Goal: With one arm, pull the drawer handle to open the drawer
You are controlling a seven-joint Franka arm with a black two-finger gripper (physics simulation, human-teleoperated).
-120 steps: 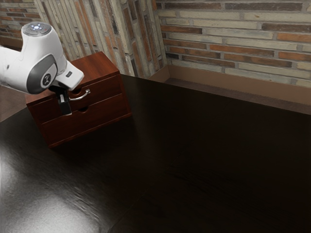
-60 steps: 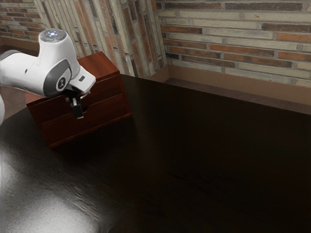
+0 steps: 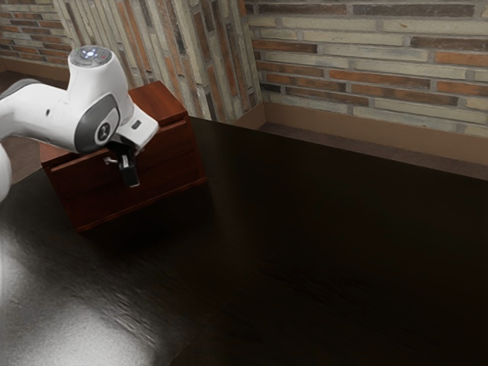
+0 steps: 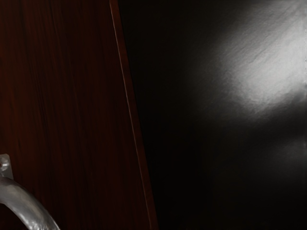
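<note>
My hand (image 3: 128, 172) hangs at the front of the wooden cabinet (image 3: 156, 99), on the table (image 3: 320, 252) at the exterior view's far left, just beside the drawer handle (image 4: 24, 205). Spread or pinching, I cannot tell. I'd confirm a grip, then pull the drawer (image 3: 164, 145) straight outward.

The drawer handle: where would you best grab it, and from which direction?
Probably the middle of the curved metal handle, where the bar bows away from the drawer front and leaves a gap behind it. Come straight at the drawer's face, from over the table, where the gripper hangs, so the pull runs outward along the drawer's travel.
</note>
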